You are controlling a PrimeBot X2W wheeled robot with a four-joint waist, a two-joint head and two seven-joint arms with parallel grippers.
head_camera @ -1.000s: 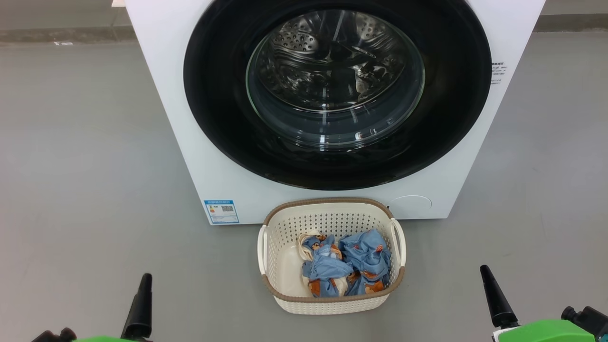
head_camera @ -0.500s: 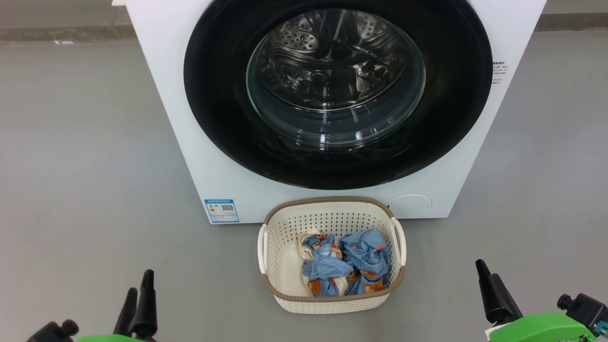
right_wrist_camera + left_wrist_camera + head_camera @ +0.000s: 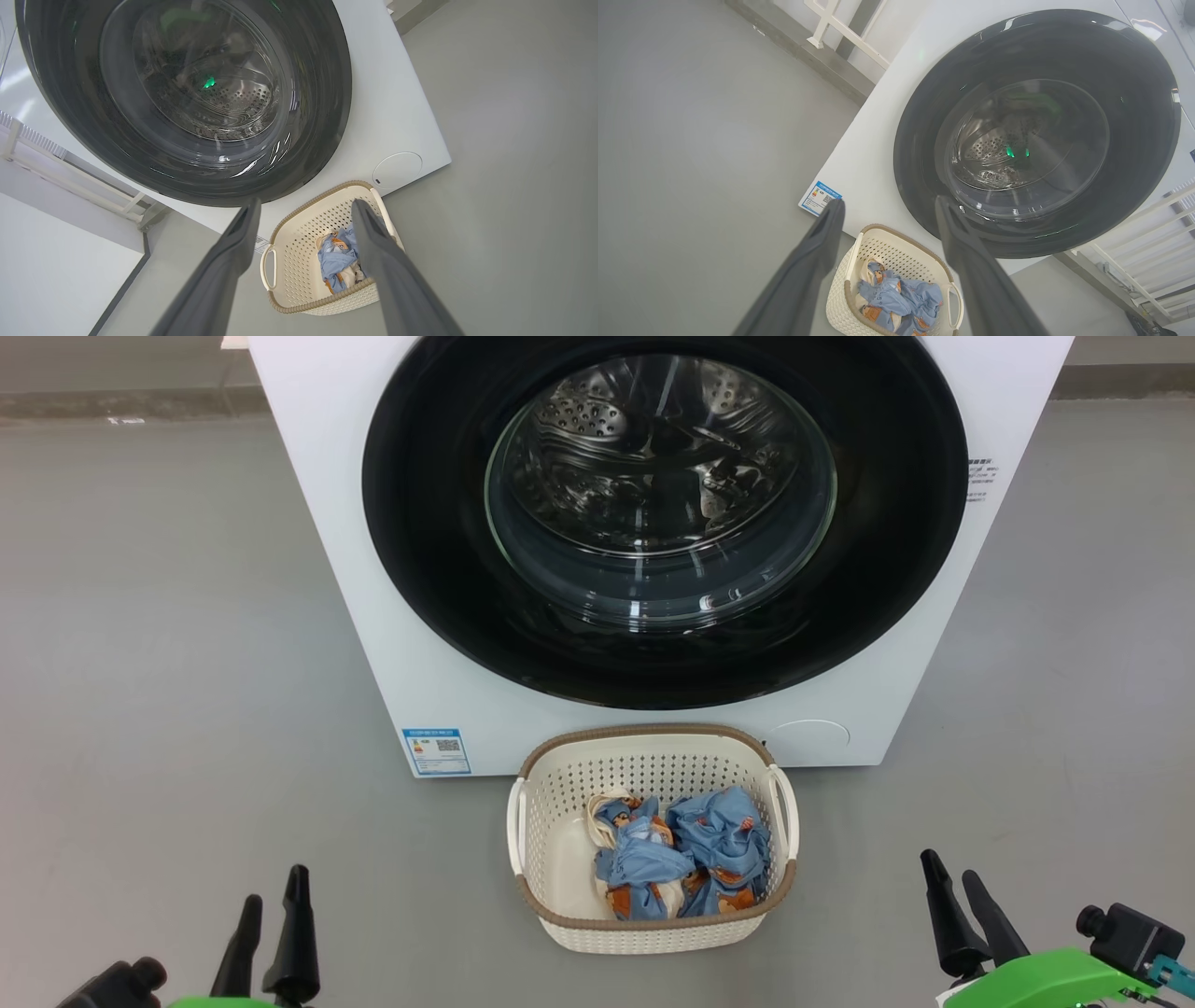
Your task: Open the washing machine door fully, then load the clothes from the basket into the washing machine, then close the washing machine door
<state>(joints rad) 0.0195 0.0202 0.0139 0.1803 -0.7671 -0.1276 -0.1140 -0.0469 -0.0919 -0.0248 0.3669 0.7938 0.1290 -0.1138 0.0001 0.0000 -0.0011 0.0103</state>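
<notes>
The left jaws and right jaws stood fully open and empty, low on either side of the basket [image 3: 644,733], which held the clothes [image 3: 681,863]. The washing machine door [image 3: 663,513] lay shut ahead and above, centred between them, with neither arm clearly nearer.

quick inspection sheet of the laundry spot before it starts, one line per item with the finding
surface: grey floor, smooth
job's things: washing machine facing the robot, washing machine door shut; basket on the floor just in front of it; clothes bunched toward the basket's right side
clutter: nothing seen
grippers: left gripper and right gripper both open, holding nothing, either side of the basket and apart from it
cables: nothing seen
surroundings: white railing beside the machine; low concrete kerb behind
</notes>
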